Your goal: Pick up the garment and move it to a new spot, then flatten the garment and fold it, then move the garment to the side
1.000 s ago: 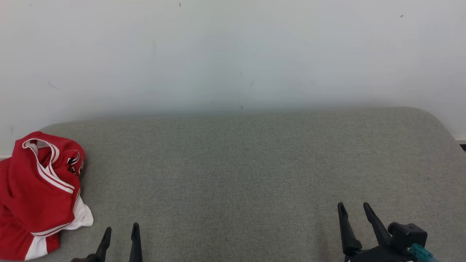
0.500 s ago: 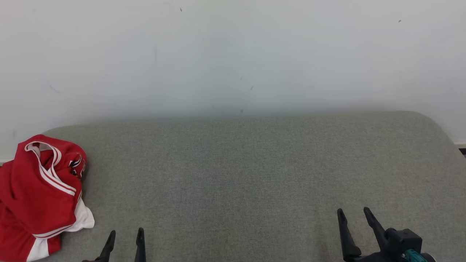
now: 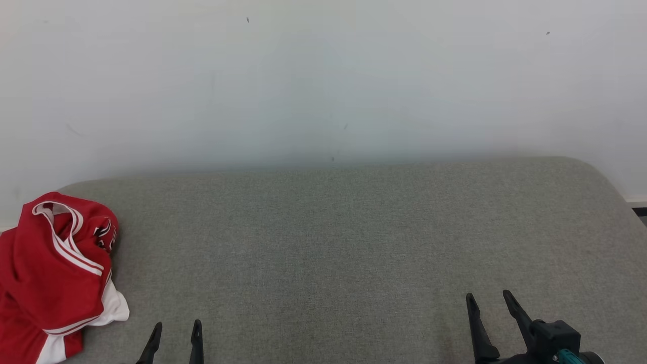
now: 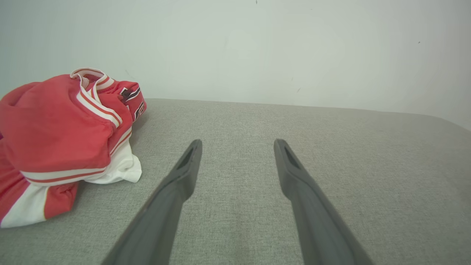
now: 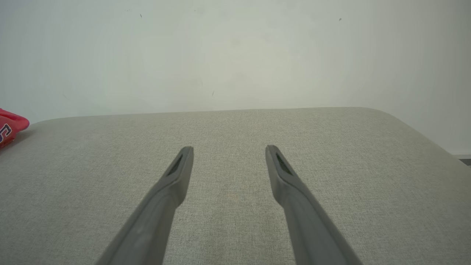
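The garment [image 3: 53, 275] is a red jersey with white stripes and a white panel, bunched in a heap at the left end of the grey cushioned surface [image 3: 354, 237]. In the left wrist view the garment [image 4: 62, 136] lies to the left of the fingers. My left gripper [image 3: 177, 326] stands open at the bottom edge, just right of the heap and apart from it, holding nothing. My right gripper [image 3: 489, 298] is open at the lower right, far from the cloth. The left gripper [image 4: 237, 143] and right gripper [image 5: 229, 149] show spread fingers over bare fabric. A red scrap of garment [image 5: 11, 129] peeks in at the left edge.
A plain white wall [image 3: 323, 81] rises right behind the grey surface. The surface rounds off at its far right corner [image 3: 601, 174], with a strip of dark floor [image 3: 639, 210] beyond it.
The whole head picture has slid down a little, so the camera has tilted. Both grippers sit slightly lower in the frame. The garment lies as before.
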Tool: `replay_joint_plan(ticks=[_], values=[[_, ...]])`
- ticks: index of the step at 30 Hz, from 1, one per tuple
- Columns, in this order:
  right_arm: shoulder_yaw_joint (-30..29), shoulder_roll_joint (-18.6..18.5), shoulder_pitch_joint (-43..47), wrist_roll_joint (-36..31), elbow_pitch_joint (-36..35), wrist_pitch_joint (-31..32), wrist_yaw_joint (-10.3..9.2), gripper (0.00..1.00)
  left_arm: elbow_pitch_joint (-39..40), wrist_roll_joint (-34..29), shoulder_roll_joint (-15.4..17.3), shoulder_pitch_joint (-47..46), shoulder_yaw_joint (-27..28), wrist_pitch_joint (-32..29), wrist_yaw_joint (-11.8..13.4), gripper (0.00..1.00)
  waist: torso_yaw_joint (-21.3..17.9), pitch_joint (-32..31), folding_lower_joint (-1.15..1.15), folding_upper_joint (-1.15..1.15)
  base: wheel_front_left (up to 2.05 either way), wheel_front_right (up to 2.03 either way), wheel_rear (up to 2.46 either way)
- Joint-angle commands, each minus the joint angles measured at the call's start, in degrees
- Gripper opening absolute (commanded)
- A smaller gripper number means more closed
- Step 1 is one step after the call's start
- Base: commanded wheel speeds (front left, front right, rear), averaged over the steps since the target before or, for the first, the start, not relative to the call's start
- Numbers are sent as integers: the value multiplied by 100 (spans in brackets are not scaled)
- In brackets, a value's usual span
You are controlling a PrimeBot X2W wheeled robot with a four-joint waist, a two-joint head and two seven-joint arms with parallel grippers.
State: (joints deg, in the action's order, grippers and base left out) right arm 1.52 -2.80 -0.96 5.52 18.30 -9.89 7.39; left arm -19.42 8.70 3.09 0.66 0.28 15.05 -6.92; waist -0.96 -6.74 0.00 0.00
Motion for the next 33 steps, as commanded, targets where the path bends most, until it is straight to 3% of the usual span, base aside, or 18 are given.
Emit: replay_joint_plan(ticks=[1,12,24,33], values=[[0,-15,69,6,12,-20,19,100,-14,10,-12,-30,19,20,-9,100,-2,5,0,0,0,0,0],[-24,-15,102,51,-44,-17,19,100,-13,32,-15,-75,58,20,-14,100,61,40,0,0,0,0,0],[46,-14,55,205,50,-128,19,100,371,122,-18,95,319,20,18,100,796,129,0,0,0,0,0],[169,-14,4,356,189,-254,19,100,469,21,69,197,608,20,41,100,1695,138,0,0,0,0,0]])
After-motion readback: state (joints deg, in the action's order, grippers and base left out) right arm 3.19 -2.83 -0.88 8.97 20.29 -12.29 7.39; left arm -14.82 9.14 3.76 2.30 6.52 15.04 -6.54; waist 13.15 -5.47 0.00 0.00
